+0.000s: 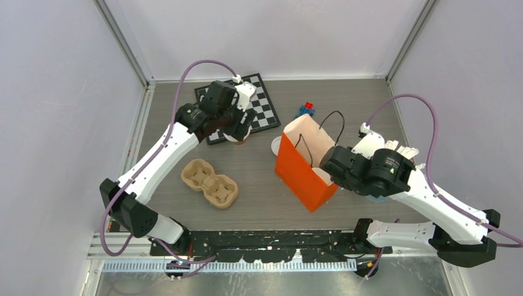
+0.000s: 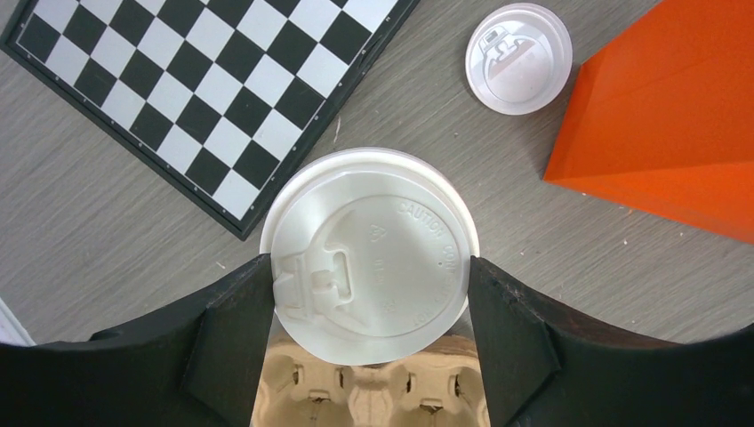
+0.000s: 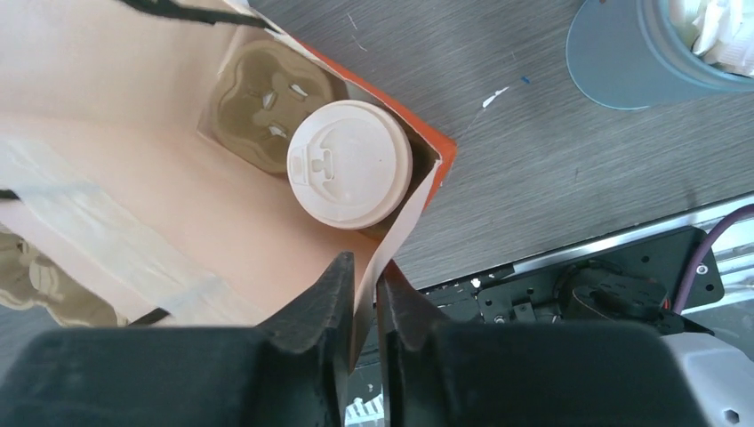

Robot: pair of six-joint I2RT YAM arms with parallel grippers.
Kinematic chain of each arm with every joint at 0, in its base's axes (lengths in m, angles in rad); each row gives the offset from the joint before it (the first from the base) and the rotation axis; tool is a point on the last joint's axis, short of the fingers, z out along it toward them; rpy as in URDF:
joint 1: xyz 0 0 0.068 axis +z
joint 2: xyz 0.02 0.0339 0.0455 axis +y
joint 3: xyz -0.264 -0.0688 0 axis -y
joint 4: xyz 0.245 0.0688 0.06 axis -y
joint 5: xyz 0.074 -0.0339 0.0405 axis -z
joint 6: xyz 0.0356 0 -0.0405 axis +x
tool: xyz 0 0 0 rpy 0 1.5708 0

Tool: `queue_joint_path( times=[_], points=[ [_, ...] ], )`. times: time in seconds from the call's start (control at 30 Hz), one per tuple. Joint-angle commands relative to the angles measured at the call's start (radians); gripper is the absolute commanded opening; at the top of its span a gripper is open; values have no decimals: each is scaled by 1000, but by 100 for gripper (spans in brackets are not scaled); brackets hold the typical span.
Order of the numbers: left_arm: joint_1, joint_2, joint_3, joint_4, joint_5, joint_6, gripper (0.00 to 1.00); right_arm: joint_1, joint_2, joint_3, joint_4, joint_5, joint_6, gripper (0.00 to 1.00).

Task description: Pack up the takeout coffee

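Note:
My left gripper (image 1: pixel 239 131) is shut on a takeout coffee cup; its white lid (image 2: pixel 369 253) sits between the two black fingers (image 2: pixel 231 329), by the chessboard's near corner. A second lidded cup (image 3: pixel 348 165) stands inside the orange paper bag (image 1: pixel 305 169), in a pulp tray (image 3: pixel 267 102) at the bag's bottom. My right gripper (image 3: pixel 364 267) is shut on the bag's near top edge and holds it open; it also shows in the top view (image 1: pixel 328 174). The bag's corner shows in the left wrist view (image 2: pixel 667 133).
A tan moulded-pulp tray (image 1: pixel 210 183) lies left of the bag. A chessboard (image 1: pixel 243 106) lies at the back. A loose white lid (image 2: pixel 518 58) lies beside the bag. A pale blue tumbler (image 3: pixel 658 44) stands right of the bag. A small blue and red toy (image 1: pixel 305 110) is behind the bag.

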Motion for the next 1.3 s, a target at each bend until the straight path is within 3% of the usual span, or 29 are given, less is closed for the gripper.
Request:
queue_joint_path(
  times=[0.0,0.3,0.6,1.0,1.27],
  points=[
    [-6,-62,60,-28,17,-38,59,-5,-18,26,60,0,-89,17],
    [-6,-87,193,-129,19,-64,60,-5,15,48,231,-92,-393,15],
    [-5,-152,284,-210,198,-115,59,-6,-4,14,402,-191,-672,14],
    [-43,-204,296,-129,436,-85,59,-4,-72,-116,585,-261,-856,14],
    [-137,-159,339,-191,461,-13,59,-8,-94,-155,626,-253,-924,14]
  ],
)
